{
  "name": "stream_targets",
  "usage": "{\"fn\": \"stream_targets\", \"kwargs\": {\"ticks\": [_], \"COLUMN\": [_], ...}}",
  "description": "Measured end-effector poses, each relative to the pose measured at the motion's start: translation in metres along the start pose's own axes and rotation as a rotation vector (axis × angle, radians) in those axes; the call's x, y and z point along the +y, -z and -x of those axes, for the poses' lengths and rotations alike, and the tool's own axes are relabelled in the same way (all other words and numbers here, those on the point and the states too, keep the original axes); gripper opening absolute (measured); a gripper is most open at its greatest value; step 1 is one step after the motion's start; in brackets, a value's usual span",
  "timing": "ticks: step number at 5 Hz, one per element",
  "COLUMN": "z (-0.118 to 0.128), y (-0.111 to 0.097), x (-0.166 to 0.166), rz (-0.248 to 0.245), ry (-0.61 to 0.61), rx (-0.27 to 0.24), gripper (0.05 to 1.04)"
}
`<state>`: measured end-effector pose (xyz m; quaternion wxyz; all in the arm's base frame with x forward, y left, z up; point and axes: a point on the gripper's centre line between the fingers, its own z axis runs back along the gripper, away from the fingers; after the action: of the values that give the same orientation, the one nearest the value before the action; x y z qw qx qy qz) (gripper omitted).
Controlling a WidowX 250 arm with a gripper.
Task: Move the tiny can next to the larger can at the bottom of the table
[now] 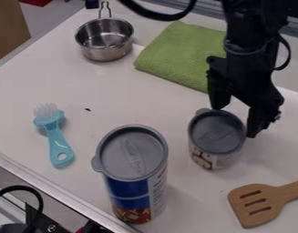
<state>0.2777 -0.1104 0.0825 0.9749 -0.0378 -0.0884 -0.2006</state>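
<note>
- Gripper (237,121) is seen spread wide at the small can (215,133): one finger is placed by the far edge of the lid, the other beside the can on the view's right. No firm hold is shown; whether the can is touched cannot be told.
- The small can is stood upright on the table (108,104), apart from the larger can (132,177), with the wooden spatula (256,205) lying nearer the view's lower right corner.
- A light load is to be expected, though how full the can is cannot be seen. Its wall is judged fairly stiff, likely card, and could be dented if squeezed hard.
- Slipping may be caused by the smooth, curved side; the grey lid is probably plastic, and could be popped loose if lifted by its rim or tab.
- The hold is best taken on the body, below the lid, with the fingers lowered to opposite sides and centred.
- Only moderate pressure should be applied, and the can should be kept upright, so that the larger can is not knocked.
</note>
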Motion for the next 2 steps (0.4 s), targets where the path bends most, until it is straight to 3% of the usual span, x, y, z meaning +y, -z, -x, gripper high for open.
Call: {"fn": "stream_targets", "kwargs": {"ticks": [1,2], "z": [0.006,-0.008], "y": [-0.003,-0.013], "x": [0.002,0.014], "rz": [-0.014,-0.038], "ry": [-0.014,-0.056], "rx": [-0.002,-0.043], "gripper": [0.999,0.998]}}
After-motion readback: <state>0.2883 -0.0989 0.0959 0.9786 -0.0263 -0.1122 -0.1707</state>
